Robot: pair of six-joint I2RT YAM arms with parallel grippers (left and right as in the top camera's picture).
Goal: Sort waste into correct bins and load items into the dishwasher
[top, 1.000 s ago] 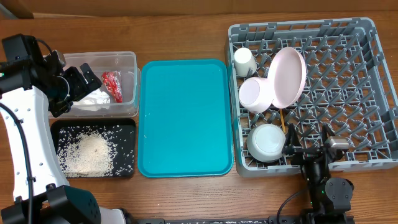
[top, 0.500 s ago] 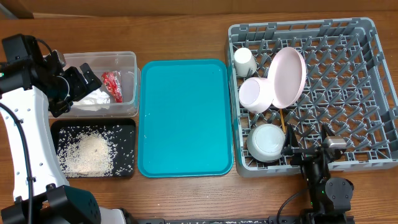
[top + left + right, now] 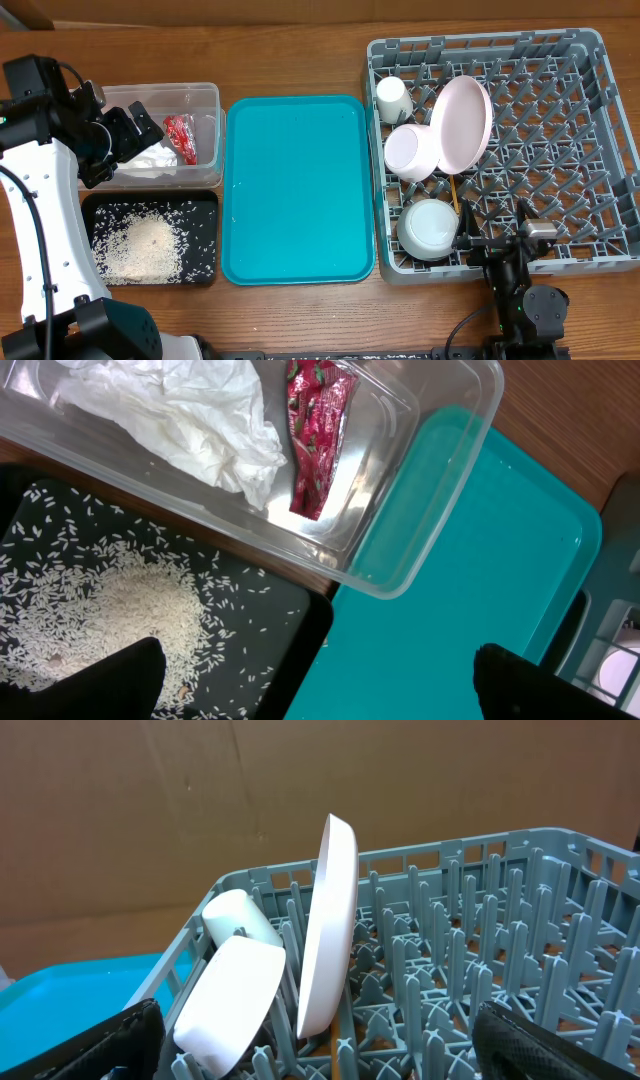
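The clear tub holds the red wrapper and white tissue. Rice lies piled in the black tray. My left gripper hovers open over the tub's left half; in the left wrist view it spans the black tray's corner and the teal tray, with wrapper and tissue above. The grey rack carries the pink plate, cup, pinkish bowl, grey-white bowl and chopsticks. My right gripper stands open at the rack's front edge, empty.
A bare teal tray lies between the bins and the rack. In the right wrist view the plate stands on edge among pegs, with the cup and a bowl left of it. A brown wall rises behind.
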